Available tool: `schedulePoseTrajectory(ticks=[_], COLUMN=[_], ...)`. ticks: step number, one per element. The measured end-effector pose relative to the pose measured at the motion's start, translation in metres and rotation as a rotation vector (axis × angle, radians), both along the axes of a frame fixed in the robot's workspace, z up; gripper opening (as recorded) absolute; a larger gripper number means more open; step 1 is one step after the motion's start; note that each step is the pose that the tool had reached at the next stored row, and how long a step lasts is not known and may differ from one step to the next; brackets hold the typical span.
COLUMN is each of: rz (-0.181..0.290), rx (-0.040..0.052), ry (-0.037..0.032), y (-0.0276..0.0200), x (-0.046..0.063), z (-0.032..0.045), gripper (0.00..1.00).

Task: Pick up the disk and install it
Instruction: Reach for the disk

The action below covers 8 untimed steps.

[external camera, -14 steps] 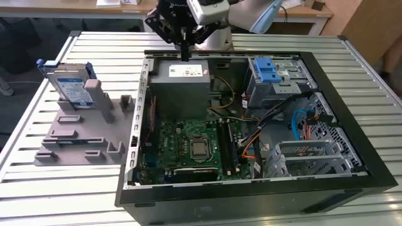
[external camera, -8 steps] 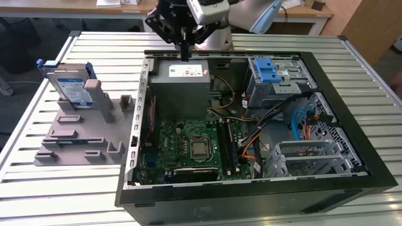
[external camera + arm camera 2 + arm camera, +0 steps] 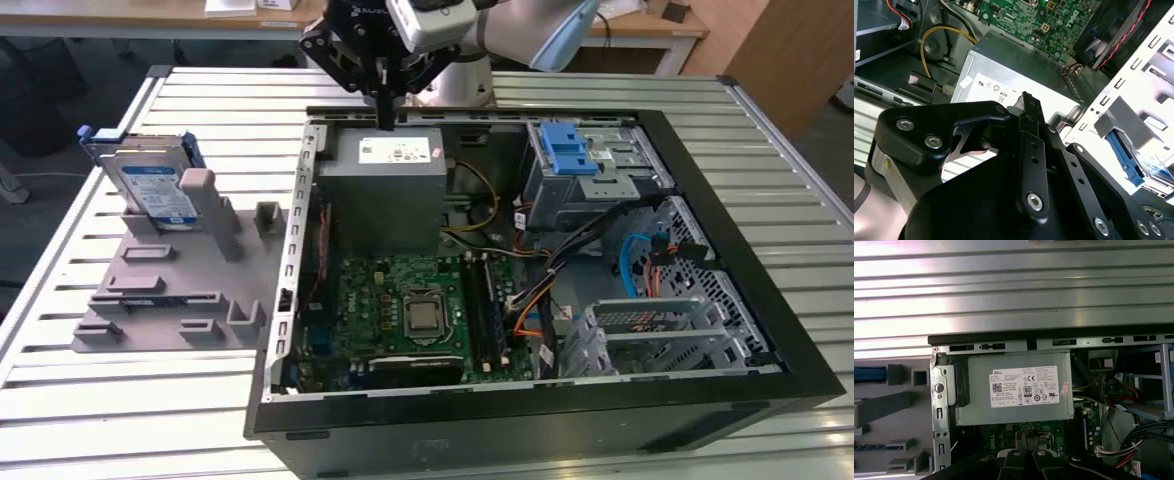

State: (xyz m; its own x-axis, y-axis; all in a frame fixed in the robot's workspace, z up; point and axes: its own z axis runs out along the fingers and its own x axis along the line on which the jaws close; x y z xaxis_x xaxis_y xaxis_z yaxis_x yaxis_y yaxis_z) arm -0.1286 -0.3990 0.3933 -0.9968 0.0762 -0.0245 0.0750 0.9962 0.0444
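Note:
The disk [image 3: 151, 186] is a silver drive with a white and blue label in a blue bracket. It stands on edge in a grey fixture [image 3: 174, 300] on the table, at the exterior view's left of the open computer case. My gripper [image 3: 387, 118] hangs over the case's far edge, above the grey power-supply box [image 3: 387, 180], well apart from the disk. The fingers are shut together with nothing between them, as both wrist views show [image 3: 1026, 100] [image 3: 1026, 439]. A blue edge of the disk [image 3: 869, 374] appears in the first wrist view.
The black case [image 3: 534, 420] lies open, with the motherboard [image 3: 414, 300] and cables inside. A silver cage with a blue latch [image 3: 577, 152] sits at its far right, and another metal bay [image 3: 654, 330] nearer the front. The slatted metal table [image 3: 134, 400] surrounds it.

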Motion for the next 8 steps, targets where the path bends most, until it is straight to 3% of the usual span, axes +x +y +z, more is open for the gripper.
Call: schedulePoseTrajectory(ticks=[8], rz=[0.000], rx=[-0.0001], ry=[0.0000], y=[0.0000], x=[-0.0072], z=[0.0000], gripper=[0.11])
